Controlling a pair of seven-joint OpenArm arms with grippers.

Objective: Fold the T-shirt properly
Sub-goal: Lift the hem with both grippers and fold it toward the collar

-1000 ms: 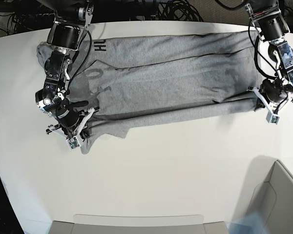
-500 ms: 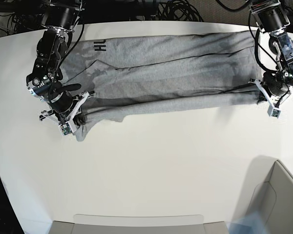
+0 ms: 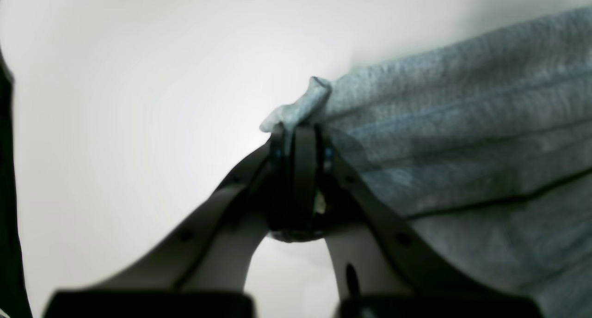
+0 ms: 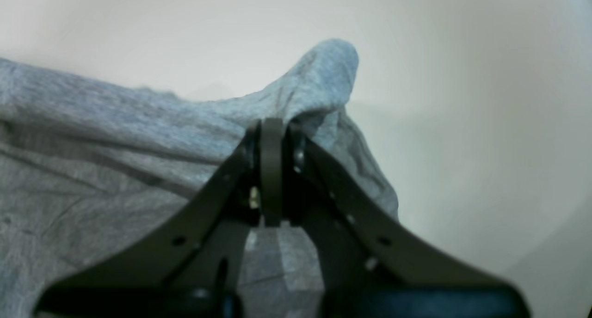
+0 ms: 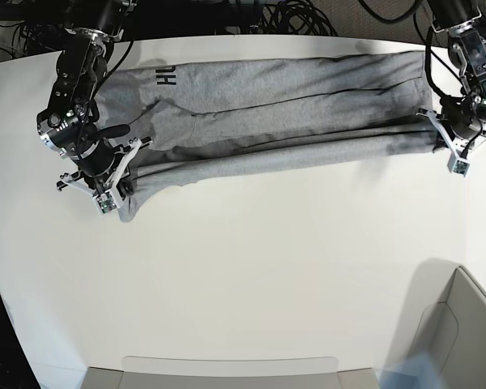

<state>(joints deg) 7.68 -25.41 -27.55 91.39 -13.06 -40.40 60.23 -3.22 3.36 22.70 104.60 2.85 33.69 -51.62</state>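
Note:
The heather-grey T-shirt (image 5: 275, 113) lies stretched across the far part of the white table (image 5: 251, 267), folded lengthwise, with black lettering (image 5: 164, 75) at its far left. My left gripper (image 5: 439, 139) is at the shirt's right end. In the left wrist view the left gripper (image 3: 298, 135) is shut on a bunched edge of the T-shirt (image 3: 453, 124). My right gripper (image 5: 120, 180) is at the shirt's left end. In the right wrist view the right gripper (image 4: 273, 128) is shut on a fold of the T-shirt (image 4: 115, 137), which humps up over the fingertips.
Black cables (image 5: 296, 16) lie behind the table's far edge. A grey bin (image 5: 462, 324) stands at the near right and a grey tray edge (image 5: 227, 369) shows at the near side.
Both grippers have moved toward the far side of the table, carrying the shirt's near edge with them. The shirt now forms a narrower band.

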